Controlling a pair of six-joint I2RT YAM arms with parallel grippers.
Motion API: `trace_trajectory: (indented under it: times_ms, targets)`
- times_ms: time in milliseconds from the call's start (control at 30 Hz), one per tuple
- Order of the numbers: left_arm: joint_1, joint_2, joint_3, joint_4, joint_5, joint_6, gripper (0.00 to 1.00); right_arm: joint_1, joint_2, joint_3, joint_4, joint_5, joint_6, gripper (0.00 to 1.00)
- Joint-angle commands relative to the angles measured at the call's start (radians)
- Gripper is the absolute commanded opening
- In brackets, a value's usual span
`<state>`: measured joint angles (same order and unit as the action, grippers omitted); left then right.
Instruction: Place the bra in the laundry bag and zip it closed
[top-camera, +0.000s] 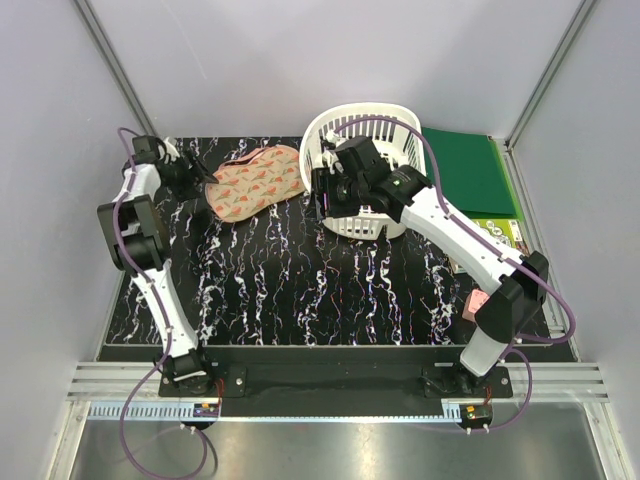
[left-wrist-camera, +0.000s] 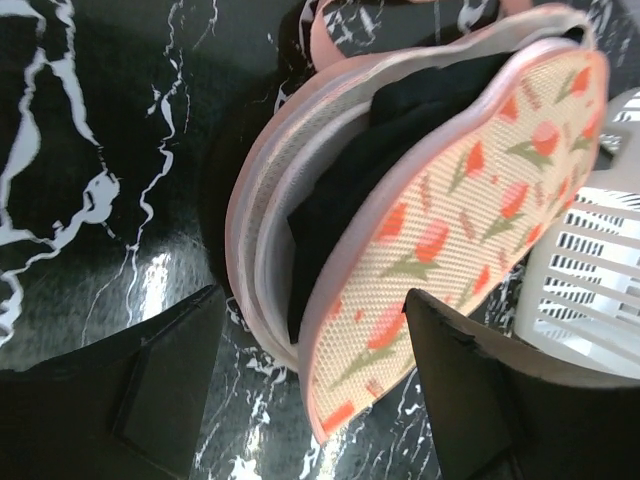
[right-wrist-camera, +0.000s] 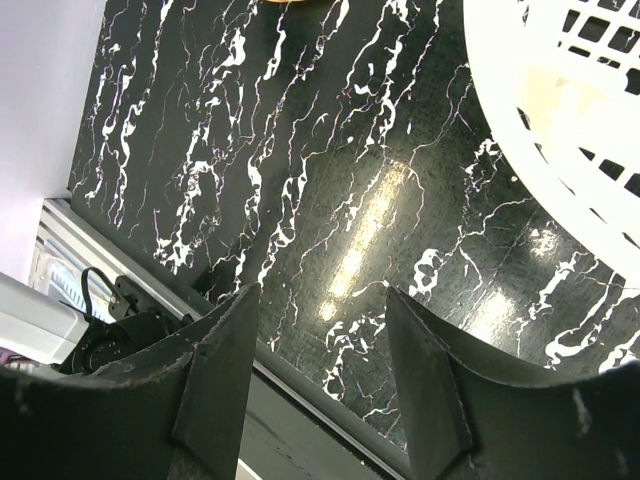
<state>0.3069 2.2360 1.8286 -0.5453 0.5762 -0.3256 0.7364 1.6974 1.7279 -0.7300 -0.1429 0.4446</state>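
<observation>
The laundry bag (top-camera: 258, 183) lies at the back left of the table, its printed top flap (left-wrist-camera: 470, 210) lifted off the pale mesh lower half. The black bra (left-wrist-camera: 400, 130) lies inside the bag, seen through the gap in the left wrist view; a dark strip of it shows in the top view. My left gripper (top-camera: 205, 192) is open, and its fingers (left-wrist-camera: 170, 380) straddle the bag's near end without closing on it (left-wrist-camera: 315, 390). My right gripper (top-camera: 322, 200) hovers open and empty over bare table (right-wrist-camera: 320, 370), in front of the basket.
A white slotted basket (top-camera: 385, 125) stands at the back centre, right behind my right gripper, and shows in the right wrist view (right-wrist-camera: 540, 110). A green folder (top-camera: 468, 170), printed packets (top-camera: 497, 232) and a pink object (top-camera: 474, 305) lie along the right side.
</observation>
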Motion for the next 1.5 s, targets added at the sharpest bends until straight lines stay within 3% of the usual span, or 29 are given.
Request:
trace_trajectory:
  times_ms: [0,267,367,500,700,900,1033,1233,1333,1367,1467]
  targets:
    - [-0.009,0.056,0.07,-0.05,-0.033,0.027,0.78,-0.018,-0.01,0.05,0.02,0.011,-0.023,0.61]
    - [-0.011,0.12,0.097,-0.053,-0.026,-0.035,0.77,-0.026,-0.002,0.059,0.017,0.009,-0.024,0.62]
    - [-0.008,0.134,0.09,-0.054,-0.024,-0.049,0.69,-0.029,-0.002,0.061,0.017,0.011,-0.021,0.62]
    - [0.001,0.131,0.035,-0.054,0.001,-0.082,0.32,-0.029,-0.004,0.055,0.014,0.006,-0.018,0.62]
    - [0.0,-0.004,-0.219,-0.051,-0.036,-0.075,0.0,-0.031,-0.015,0.018,0.014,-0.024,-0.014,0.62]
    - [0.037,-0.248,-0.549,-0.067,-0.064,-0.102,0.0,-0.028,-0.004,-0.066,0.027,-0.154,-0.015,0.64]
    - [0.08,-0.403,-0.777,-0.116,-0.053,-0.099,0.0,-0.014,0.014,-0.171,0.148,-0.256,0.026,0.66]
    - [0.09,-0.529,-0.855,-0.199,-0.137,-0.026,0.0,0.08,0.076,-0.261,0.295,-0.299,0.106,0.79]
    - [0.113,-0.593,-0.852,-0.219,-0.173,-0.009,0.3,0.107,0.097,-0.329,0.401,-0.319,0.167,0.83]
    - [0.116,-0.628,-0.833,-0.223,-0.176,0.003,0.46,0.11,0.105,-0.341,0.423,-0.323,0.183,0.83]
    - [0.118,-0.671,-0.806,-0.235,-0.179,0.022,0.6,0.118,0.13,-0.381,0.506,-0.317,0.236,0.84]
